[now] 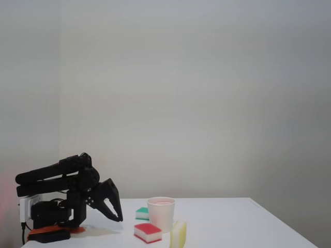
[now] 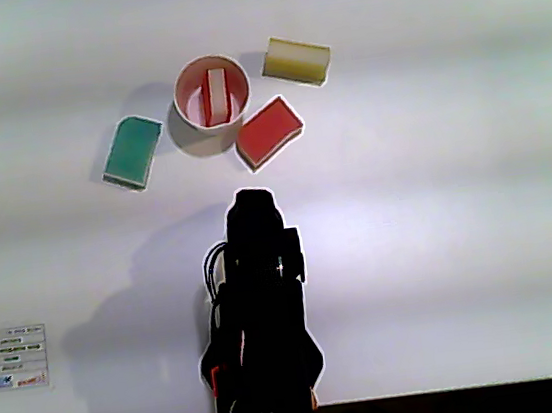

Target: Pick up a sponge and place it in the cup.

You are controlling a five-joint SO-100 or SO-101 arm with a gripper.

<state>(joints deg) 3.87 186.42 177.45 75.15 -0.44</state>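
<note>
you find a sponge (image 2: 213, 95) standing on edge inside the cup (image 2: 183, 82), near the desk's far edge. the gripper (image 1: 118, 217) hangs low, clear of the cup, fingers apparently together, holding nothing. a second red sponge (image 2: 269, 132) lies just beside the cup.

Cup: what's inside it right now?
In the other view the cup holds one red-and-white sponge standing on edge. The cup floor under it is covered. In the fixed view the wall hides the contents; only pink shows at the rim.
</note>
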